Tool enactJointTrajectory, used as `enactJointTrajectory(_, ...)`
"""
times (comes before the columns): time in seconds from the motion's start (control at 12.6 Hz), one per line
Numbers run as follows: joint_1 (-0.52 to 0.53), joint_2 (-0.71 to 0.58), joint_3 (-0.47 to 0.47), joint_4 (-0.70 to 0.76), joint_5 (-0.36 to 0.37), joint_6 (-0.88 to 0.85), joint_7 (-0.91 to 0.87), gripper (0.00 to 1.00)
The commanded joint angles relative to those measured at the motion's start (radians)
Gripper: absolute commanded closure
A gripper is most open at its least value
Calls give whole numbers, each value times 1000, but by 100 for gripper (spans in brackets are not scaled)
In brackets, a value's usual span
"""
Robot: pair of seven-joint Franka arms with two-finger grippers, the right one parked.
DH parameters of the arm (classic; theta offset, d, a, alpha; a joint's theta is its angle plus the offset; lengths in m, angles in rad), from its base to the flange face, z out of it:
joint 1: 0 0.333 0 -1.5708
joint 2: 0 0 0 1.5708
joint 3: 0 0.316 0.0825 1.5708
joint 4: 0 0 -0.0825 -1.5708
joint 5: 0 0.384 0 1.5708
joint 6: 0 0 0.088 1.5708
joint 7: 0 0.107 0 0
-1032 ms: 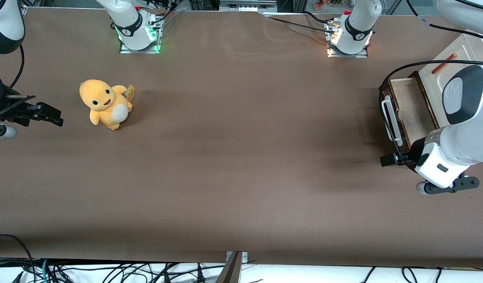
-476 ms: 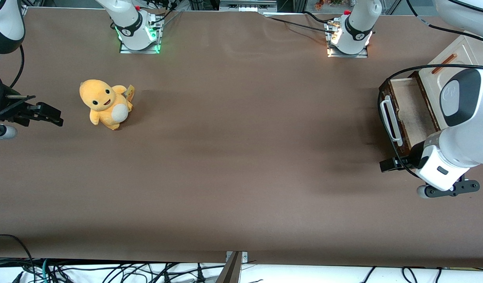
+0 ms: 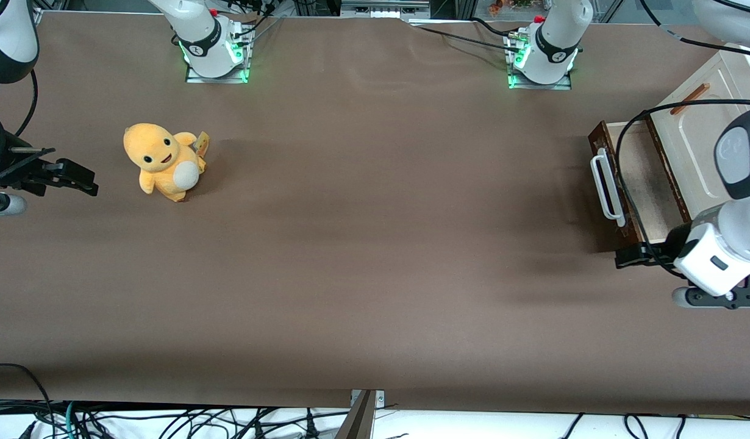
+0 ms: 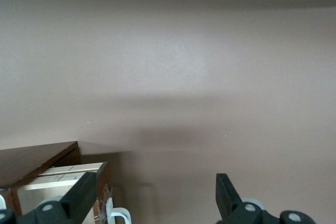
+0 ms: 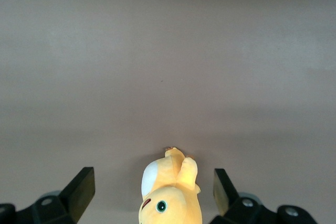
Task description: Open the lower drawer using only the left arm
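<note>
Dark brown lower drawer [image 3: 619,183], white handle [image 3: 602,186]; black gripper [image 3: 632,255]; yellow plush [image 3: 161,161].

A brown table [image 3: 375,244] is filling the front view, its surface matte and evenly lit, with soft shadows lying across its middle. Black cables [image 3: 167,421] are trailing over a white floor below the table's near edge

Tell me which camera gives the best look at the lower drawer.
The front view: the lower drawer shows whole, pulled out, with its white handle and pale inside. The left wrist view catches only a corner of it, beside the open gripper, which hangs clear of it. The right wrist view shows none of it.
</note>
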Motion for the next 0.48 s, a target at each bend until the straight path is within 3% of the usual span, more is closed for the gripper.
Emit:
enactJointTrajectory(0.0,-2,-26,4,-29,-26,9,31,0)
enactJointTrajectory(0.4,-4,-36,7,-37,-11,0,29,0)
